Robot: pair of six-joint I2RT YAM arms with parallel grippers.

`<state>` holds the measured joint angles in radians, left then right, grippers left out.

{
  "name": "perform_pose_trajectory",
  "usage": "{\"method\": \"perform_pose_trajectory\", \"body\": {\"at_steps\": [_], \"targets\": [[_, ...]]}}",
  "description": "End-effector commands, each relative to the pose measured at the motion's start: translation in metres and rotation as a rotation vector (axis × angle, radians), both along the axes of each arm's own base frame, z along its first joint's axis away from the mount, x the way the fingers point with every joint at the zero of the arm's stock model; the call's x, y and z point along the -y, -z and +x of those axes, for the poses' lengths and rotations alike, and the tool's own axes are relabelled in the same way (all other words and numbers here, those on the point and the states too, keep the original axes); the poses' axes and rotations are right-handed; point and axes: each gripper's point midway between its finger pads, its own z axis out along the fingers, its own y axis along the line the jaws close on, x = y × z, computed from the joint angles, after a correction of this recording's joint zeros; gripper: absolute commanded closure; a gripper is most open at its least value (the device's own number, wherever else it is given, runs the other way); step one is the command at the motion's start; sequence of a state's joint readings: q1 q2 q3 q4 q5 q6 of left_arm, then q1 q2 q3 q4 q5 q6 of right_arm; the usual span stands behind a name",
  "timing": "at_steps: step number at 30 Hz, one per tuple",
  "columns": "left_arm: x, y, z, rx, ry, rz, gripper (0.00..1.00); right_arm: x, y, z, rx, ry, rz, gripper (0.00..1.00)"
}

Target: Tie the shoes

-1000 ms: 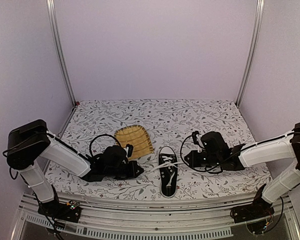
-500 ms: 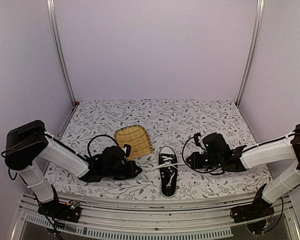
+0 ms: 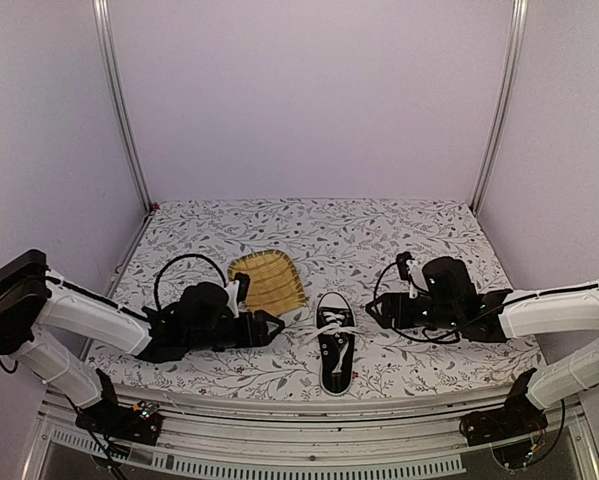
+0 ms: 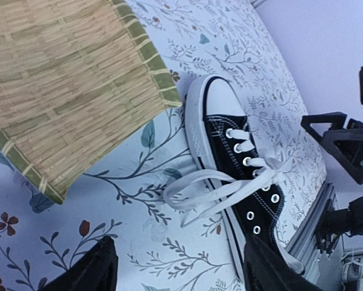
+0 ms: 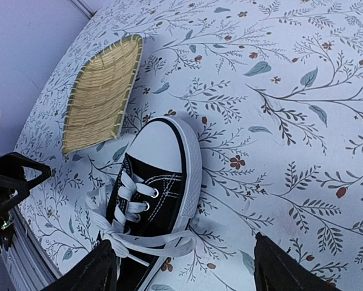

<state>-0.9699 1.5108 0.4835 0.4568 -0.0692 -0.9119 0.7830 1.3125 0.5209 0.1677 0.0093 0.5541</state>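
Floral-print surface (image 3: 409, 235): black sneaker (image 3: 335, 355) lies between the left tool (image 4: 181, 251) and right tool (image 5: 181, 245), ahead of each, long axis crosswise to their reach; both tools spread wide, empty; right apparently nearer

Plain pale-lilac back wall (image 3: 309, 100), side walls in the same shade. Slim metal posts (image 3: 119, 110) rise from the rear corners. Below, the table (image 3: 379, 225) wears a white cloth printed with leafy sprigs, softly and evenly lit, with a slotted metal rail (image 3: 309, 455) along its near edge.
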Motion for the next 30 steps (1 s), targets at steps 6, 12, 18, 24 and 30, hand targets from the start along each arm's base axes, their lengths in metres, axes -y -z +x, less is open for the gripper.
{"method": "perform_pose_trajectory", "body": {"at_steps": [6,12,18,24,30], "targets": [[-0.024,-0.058,0.041,0.189,0.066,0.092,0.25,0.031,-0.031,0.034,0.056,0.018,-0.032,0.07],[-0.148,-0.103,0.119,0.314,-0.257,0.133,0.15,0.123,-0.042,0.091,0.091,0.234,-0.039,0.05],[-0.32,-0.125,0.141,0.401,-0.691,0.228,0.04,0.232,-0.064,0.111,0.248,0.491,-0.016,0.03],[-0.365,-0.116,0.133,0.524,-0.791,0.454,0.03,0.29,-0.071,0.105,0.393,0.678,-0.14,0.01],[-0.364,-0.085,0.14,0.502,-0.747,0.511,0.03,0.307,-0.06,0.108,0.438,0.757,-0.191,0.0]]}}
